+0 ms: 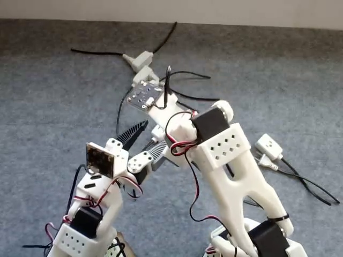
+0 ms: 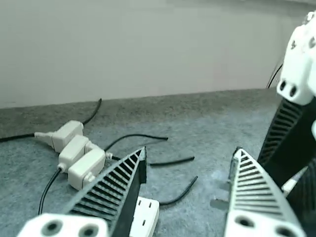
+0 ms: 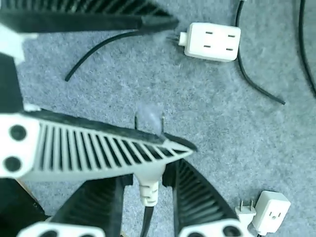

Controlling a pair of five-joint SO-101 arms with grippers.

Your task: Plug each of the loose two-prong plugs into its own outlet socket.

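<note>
The right gripper [image 3: 147, 177] is clamped on a white two-prong plug [image 3: 149, 190], held low over the grey carpet [image 3: 222, 128]. The left gripper [image 2: 190, 158] is spread wide open, with one ribbed finger [image 3: 98, 148] laid across the plug's front. A white outlet block [image 3: 212, 42] lies near — loose and unbraced. It could be shoved away at insertion, or the plug knocked askew by the crossing finger.

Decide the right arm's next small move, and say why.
Probably ease the plug toward the outlet socket and line its prongs up with the slots: the right gripper is shut on that plug, and the socket's slots lie empty.
</note>
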